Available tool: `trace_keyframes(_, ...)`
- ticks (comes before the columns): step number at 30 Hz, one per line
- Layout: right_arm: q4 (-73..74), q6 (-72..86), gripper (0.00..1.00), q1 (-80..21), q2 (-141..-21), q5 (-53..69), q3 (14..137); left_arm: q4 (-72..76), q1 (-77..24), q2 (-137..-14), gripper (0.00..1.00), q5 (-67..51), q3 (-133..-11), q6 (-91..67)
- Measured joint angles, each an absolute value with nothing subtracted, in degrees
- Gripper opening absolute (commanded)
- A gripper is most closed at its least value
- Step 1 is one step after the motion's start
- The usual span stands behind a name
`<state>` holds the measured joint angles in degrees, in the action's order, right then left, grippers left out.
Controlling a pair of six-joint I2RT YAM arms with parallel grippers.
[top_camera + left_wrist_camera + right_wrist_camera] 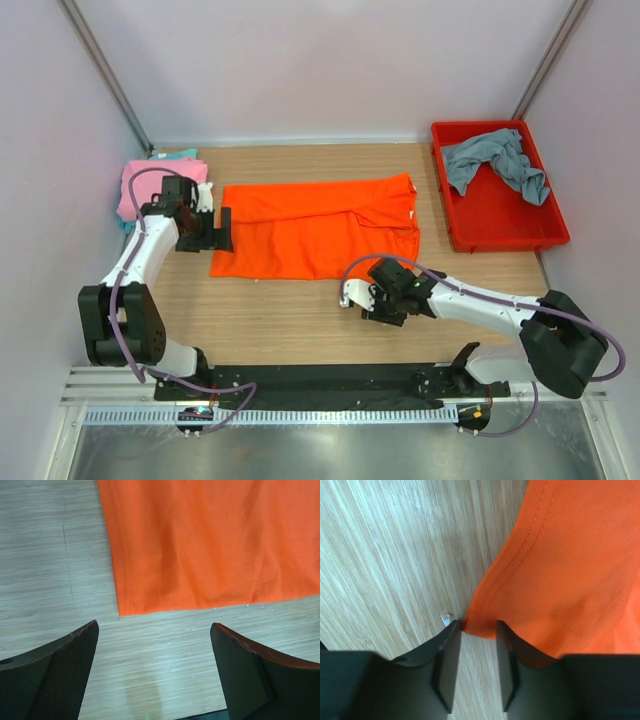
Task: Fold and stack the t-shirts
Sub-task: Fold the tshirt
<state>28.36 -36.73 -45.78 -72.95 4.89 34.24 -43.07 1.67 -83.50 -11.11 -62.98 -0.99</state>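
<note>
The bright orange t-shirt (320,230) lies partly folded in the middle of the table. My left gripper (224,229) is wide open and empty at the shirt's left edge. In the left wrist view (155,625) a shirt corner (120,611) lies just ahead of the fingers. My right gripper (392,278) is at the near hem. In the right wrist view (479,625) its jaws stand narrowly apart, with a hemmed corner of the orange shirt (560,565) at the fingertips. The pink t-shirt (135,188) lies on the teal t-shirt (182,155) at the back left. The grey-blue t-shirt (497,165) lies crumpled in the bin.
The red plastic bin (500,225) stands at the back right. Walls close in the table on the left, back and right. A small white scrap (446,616) lies by my right gripper's left fingertip.
</note>
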Motion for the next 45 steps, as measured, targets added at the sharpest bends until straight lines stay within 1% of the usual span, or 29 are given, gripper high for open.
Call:
trace_keyframes(1, 28.29, -36.69, 0.31, -45.82, -73.25, 4.95, 34.33, -43.27, 1.67, -83.57, 0.93, -11.11, -62.98, -0.99)
trace_keyframes(2, 28.32, -36.67, 0.18, -45.87, -73.71, 5.04, 34.59, -43.46, 1.67, -83.72, 0.93, -11.14, -62.98, -0.99)
trace_keyframes(4, 28.36, -36.82, 0.04, -45.93, -75.16, 4.89, 35.48, -43.94, 1.67, -84.4, 0.9, -11.18, -62.98, -0.99)
trace_keyframes(5, 28.12, -36.69, 0.02, -45.98, -75.64, 4.71, 35.73, -44.21, 1.67, -84.95, 0.89, -11.14, -62.98, -0.99)
trace_keyframes(6, 28.12, -36.62, 0.02, -45.98, -75.92, 4.34, 36.03, -44.53, 1.67, -85.56, 0.88, -11.03, -62.98, -0.97)
trace_keyframes(8, 28.03, -36.49, 0.01, -45.98, -75.88, 3.99, 36.07, -44.88, 1.67, -86.8, 0.83, -10.35, -62.98, -0.58)
trace_keyframes(10, 27.83, -36.32, 0.01, -46.04, -75.35, 3.62, 35.77, -44.73, 1.67, -87.57, 0.76, -8.86, -62.76, 0.4)
trace_keyframes(14, 27.99, -36.07, 0.01, -45.43, -72.95, 2.22, 34.06, -44.05, 1.67, -87.88, 0.75, -3.4, -61.08, 2.22)
trace_keyframes(17, 28.49, -36.01, 0.02, -44.6, -71.83, 1.58, 33.56, -43.55, 1.67, -89.17, 0.7, -0.14, -60.29, 3.4)
trace_keyframes(18, 28.45, -35.97, 0.01, -44.4, -71.57, 1.43, 33.52, -43.38, 1.67, -90.11, 0.67, 0.49, -60.27, 3.64)
trace_keyframes(20, 28.38, -35.9, 0.01, -44.21, -71.37, 1.19, 33.52, -42.87, 1.67, -92.33, 0.65, 1.39, -60.27, 4.01)
trace_keyframes(24, 28.34, -35.88, 0.01, -44.18, -71.37, -0.01, 33.52, -42.04, 1.69, -97.06, 0.59, 2.2, -60.27, 4.75)
trace_keyframes(27, 28.32, -35.86, 0.02, -44.18, -71.37, -0.45, 33.52, -41.56, 1.89, -98.89, 0.57, 2.17, -60.27, 4.93)
trace_keyframes(35, 28.21, -35.88, 0.02, -44.18, -71.42, -1.15, 33.41, -41.58, 2.07, -99.55, 0.53, 0.54, -60.55, 5.04)
trace_keyframes(37, 28.08, -35.86, 0.01, -44.18, -71.66, -1.26, 33.41, -41.6, 2.26, -99.77, 0.5, -0.27, -60.73, 5.02)
trace_keyframes(38, 28.05, -35.86, 0.01, -44.18, -71.77, -1.39, 33.39, -41.65, 2.33, -99.88, 0.47, -0.56, -60.8, 5.04)
trace_keyframes(39, 27.99, -35.86, 0.01, -44.18, -71.83, -1.43, 33.39, -41.74, 2.39, -100.03, 0.41, -0.91, -60.93, 5.02)
trace_keyframes(40, 27.92, -35.86, 0.01, -44.18, -71.9, -1.48, 33.39, -41.76, 2.39, -100.14, 0.38, -1.04, -61.04, 4.95)
trace_keyframes(43, 27.81, -35.86, 0.02, -44.18, -72.03, -1.67, 33.28, -41.76, 2.39, -100.44, 0.26, -1.23, -61.41, 5.13)
trace_keyframes(44, 27.75, -35.86, 0.01, -44.18, -72.03, -1.83, 33.21, -41.74, 2.39, -100.53, 0.14, -1.32, -61.49, 5.13)
trace_keyframes(45, 27.7, -35.86, 0.02, -44.18, -72.05, -1.91, 33.17, -41.74, 2.39, -100.57, 0.07, -1.43, -61.58, 4.95)
